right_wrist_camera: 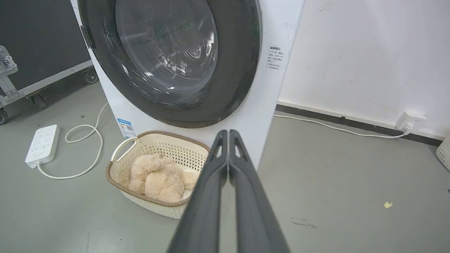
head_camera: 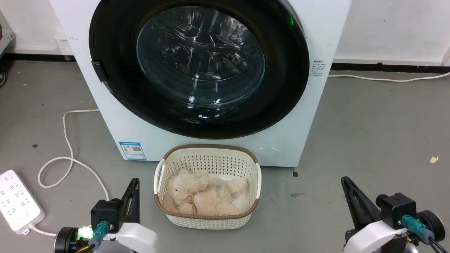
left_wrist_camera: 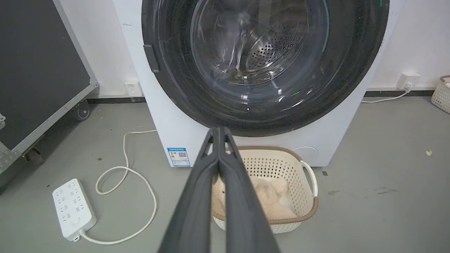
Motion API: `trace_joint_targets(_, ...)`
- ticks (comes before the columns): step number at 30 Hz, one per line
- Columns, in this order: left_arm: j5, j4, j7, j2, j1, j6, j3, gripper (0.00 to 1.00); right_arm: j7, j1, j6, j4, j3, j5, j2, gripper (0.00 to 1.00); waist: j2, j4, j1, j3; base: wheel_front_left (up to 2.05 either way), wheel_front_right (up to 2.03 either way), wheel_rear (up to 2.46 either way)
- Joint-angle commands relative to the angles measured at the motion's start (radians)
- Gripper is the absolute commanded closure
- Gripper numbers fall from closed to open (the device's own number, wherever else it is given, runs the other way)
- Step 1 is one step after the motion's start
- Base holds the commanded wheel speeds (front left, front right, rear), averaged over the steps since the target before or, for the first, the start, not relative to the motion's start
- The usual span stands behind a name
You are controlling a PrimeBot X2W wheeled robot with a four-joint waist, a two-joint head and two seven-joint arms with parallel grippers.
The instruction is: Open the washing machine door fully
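A white power strip [head_camera: 15, 200] lies on the grey floor [head_camera: 369, 140] at far left, its white cable [head_camera: 66, 140] looping toward the washing machine [head_camera: 316, 105]. In the left wrist view, a wheeled black case [left_wrist_camera: 38, 70] stands against the wall beyond the strip.

The left tool [head_camera: 134, 182] sits low at lower left, just beside a pale perforated basket [head_camera: 207, 151]. Its two dark fingers are pressed together at the tips and hold nothing. It is well apart from the washing machine door [head_camera: 112, 52], which stands above and ahead of it. A small dark latch tab [head_camera: 99, 71] on the door's left edge is higher up than the tool and a little to its left.

The glossy black door lies flush against the white machine front and spans almost its full width. The perforated steel drum shows through its bulging glass centre. A blue label [head_camera: 132, 150] marks the machine's lower left corner, and a green light [head_camera: 291, 21] glows at the door's upper right rim.

The basket stands on the floor directly below the door, close to the machine's base, with a cream plush toy [head_camera: 204, 195] lying inside.

The right tool [head_camera: 344, 180] rests at lower right, clear of the basket. Its fingers are likewise closed on each other and empty. The door is up and to its left, well apart from its tips.

Farther right, a second white lead [head_camera: 386, 79] runs along the baseboard to a wall socket [right_wrist_camera: 409, 121], and a yellow scrap [head_camera: 434, 159] lies on the floor.
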Motion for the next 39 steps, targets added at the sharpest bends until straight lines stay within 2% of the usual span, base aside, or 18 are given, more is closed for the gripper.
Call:
trace_joint_targets(1,0.003,-0.004,0.0,-0.001,-0.015,0.003,0.0,1.0,0.0,-0.012,-0.001,-0.004,0.0,-0.008,0.004,1.0,0.0,0.0,0.0,0.0,0.0,0.0,0.0)
trace_joint_targets(35,0.003,-0.004,0.0,-0.001,-0.015,0.003,0.0,1.0,0.0,-0.012,-0.001,-0.004,0.0,-0.008,0.004,1.0,0.0,0.0,0.0,0.0,0.0,0.0,0.0)
trace_joint_targets(36,0.0,0.0,0.0,0.0,0.0,0.0,0.0,0.0,0.0,0.0,0.0,0.0,0.0,0.0,0.0,0.0,0.0,0.0,0.0,0.0,0.0,0.0,0.0)
trace_joint_targets(39,0.0,0.001,0.0,0.0,0.001,0.0,0.0,0.0,0.0,0.0,0.0,0.001,0.0,0.001,0.0,0.0,0.0,0.0,0.0,0.0,0.0,0.0,0.0)
